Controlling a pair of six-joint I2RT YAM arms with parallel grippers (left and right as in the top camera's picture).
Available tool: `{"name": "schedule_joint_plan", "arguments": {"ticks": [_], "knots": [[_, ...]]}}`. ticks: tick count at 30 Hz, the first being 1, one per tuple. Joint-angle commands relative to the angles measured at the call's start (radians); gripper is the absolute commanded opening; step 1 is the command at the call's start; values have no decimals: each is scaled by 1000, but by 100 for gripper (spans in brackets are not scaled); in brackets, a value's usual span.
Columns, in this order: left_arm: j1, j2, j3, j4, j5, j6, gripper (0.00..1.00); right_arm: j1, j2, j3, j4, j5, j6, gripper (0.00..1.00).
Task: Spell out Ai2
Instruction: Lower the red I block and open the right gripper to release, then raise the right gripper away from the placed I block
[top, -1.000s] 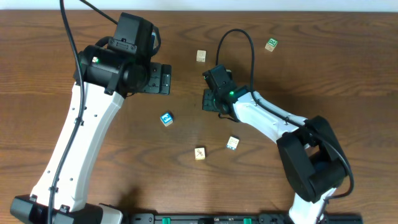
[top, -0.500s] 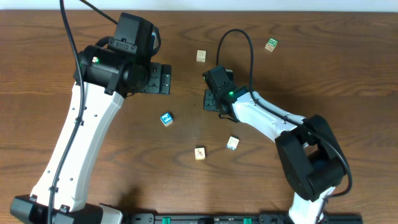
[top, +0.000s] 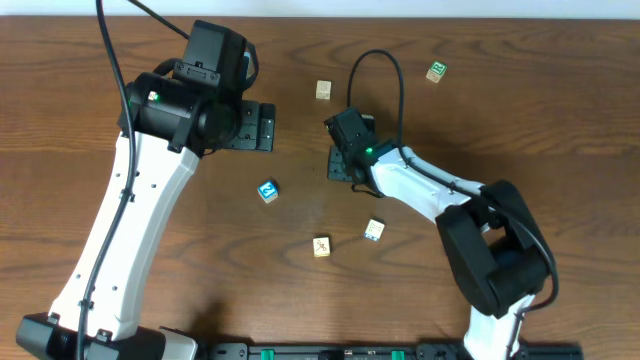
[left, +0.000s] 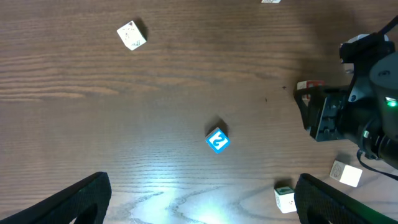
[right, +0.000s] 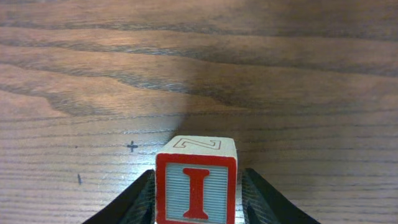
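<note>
My right gripper (right: 196, 208) is part open around a wooden block with a red letter I (right: 196, 177) that rests on the table. In the overhead view the right gripper (top: 340, 162) is at mid-table and hides that block. A blue block with a white 2 (top: 267, 190) lies to its left, apart from it, and also shows in the left wrist view (left: 217, 140). My left gripper (left: 202, 205) is open and empty, high above the table; it also shows in the overhead view (top: 254, 127).
Loose blocks lie around: a tan one (top: 323, 90) and a green one (top: 436, 71) at the back, a white-topped one (top: 374, 230) and an orange-marked one (top: 321, 246) toward the front. The right arm (top: 430, 190) stretches across the right half.
The right arm has shifted slightly to the left and let go of the I block. The left arm and the loose blocks have not moved.
</note>
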Motion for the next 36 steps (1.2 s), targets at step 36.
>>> {"name": "schedule_joint_plan", "arguments": {"ticks": [36], "knots": [[1,-22,4,8,-9,-24,95,-34,-168,-59,-140,144,-46,36]]}}
